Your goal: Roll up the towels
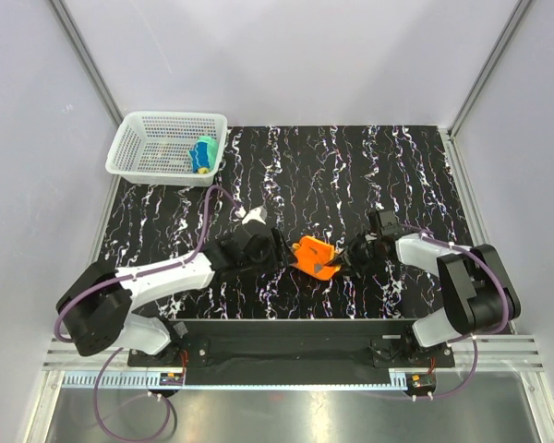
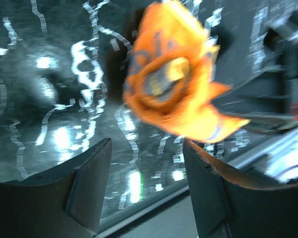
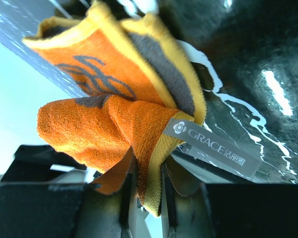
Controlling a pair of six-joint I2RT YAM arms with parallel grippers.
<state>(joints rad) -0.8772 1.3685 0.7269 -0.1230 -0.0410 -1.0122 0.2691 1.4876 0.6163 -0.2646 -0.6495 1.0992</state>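
Orange towel lies bunched in a loose, half-formed roll at the near middle of the table, between the two grippers. Its yellow-hemmed edge is pinched in the nearly closed fingers of the right gripper. The left gripper is poised just to its left, fingers well apart, with nothing in them. For a tight roll, the pinched edge is probably best held taut while the loose folds are gathered from the left, so the coil cannot spring open. A mostly blue towel, seemingly rolled, is seen in the basket at the far left.
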